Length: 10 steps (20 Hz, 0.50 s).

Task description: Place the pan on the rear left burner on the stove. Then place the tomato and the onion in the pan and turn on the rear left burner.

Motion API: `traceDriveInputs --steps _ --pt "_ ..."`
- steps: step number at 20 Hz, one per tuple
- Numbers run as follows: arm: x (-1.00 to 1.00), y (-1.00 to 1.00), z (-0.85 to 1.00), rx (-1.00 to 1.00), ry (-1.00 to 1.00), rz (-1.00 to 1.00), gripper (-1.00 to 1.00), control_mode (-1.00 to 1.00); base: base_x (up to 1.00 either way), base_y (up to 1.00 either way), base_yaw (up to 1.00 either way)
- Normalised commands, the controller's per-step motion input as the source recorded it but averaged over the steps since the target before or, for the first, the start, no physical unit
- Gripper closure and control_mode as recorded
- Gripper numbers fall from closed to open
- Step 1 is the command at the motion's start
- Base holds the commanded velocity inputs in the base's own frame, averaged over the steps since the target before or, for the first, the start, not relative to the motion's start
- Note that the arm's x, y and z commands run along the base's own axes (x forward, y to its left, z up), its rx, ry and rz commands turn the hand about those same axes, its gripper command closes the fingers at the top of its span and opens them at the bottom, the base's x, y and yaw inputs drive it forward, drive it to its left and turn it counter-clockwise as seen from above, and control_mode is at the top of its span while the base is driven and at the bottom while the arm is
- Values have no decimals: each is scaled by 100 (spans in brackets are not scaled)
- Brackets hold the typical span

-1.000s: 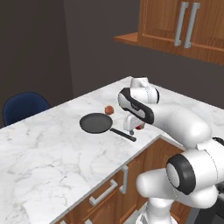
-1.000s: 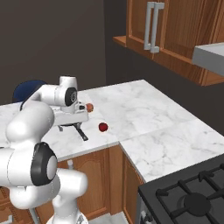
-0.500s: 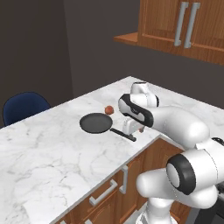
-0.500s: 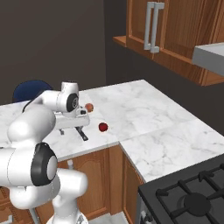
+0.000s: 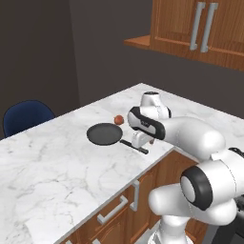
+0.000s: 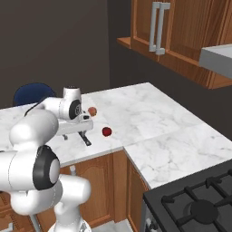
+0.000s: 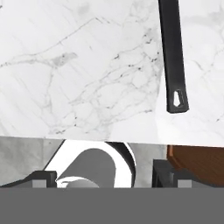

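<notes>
The dark pan (image 5: pixel 104 134) lies flat on the marble counter, its handle (image 5: pixel 135 146) reaching toward the counter's front edge. My gripper (image 5: pixel 138 139) hangs low over that edge, short of the handle's end, pointing down, open and holding nothing. In the hand view the handle (image 7: pixel 173 52) runs down the upper right and ends above the right fingertip (image 7: pixel 164 173), outside the gap of the gripper (image 7: pixel 103 175). The onion (image 6: pixel 92 111) rests just beyond the pan. The tomato (image 6: pixel 107 131) sits to the right of the handle (image 6: pixel 84 138). The stove (image 6: pixel 195 204) shows at lower right; the rear left burner is out of view.
A blue chair (image 5: pixel 26 116) stands behind the counter's far side. Wooden wall cabinets (image 6: pixel 181 36) hang above the counter. The counter edge (image 5: pixel 157 159) runs right under my hand, with wooden drawers (image 5: pixel 114 209) below it.
My hand has come down and toward the counter's front edge, ending short of the pan handle. The jaws stayed open. Pan, onion and tomato have not moved.
</notes>
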Motion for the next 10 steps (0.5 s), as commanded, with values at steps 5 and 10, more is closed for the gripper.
traceDriveInputs --steps 5,10 --pt "27 4 -4 0 -9 0 -100 -100 0 0 0" --pt "24 2 -19 0 -1 0 -100 -100 0 0 0"
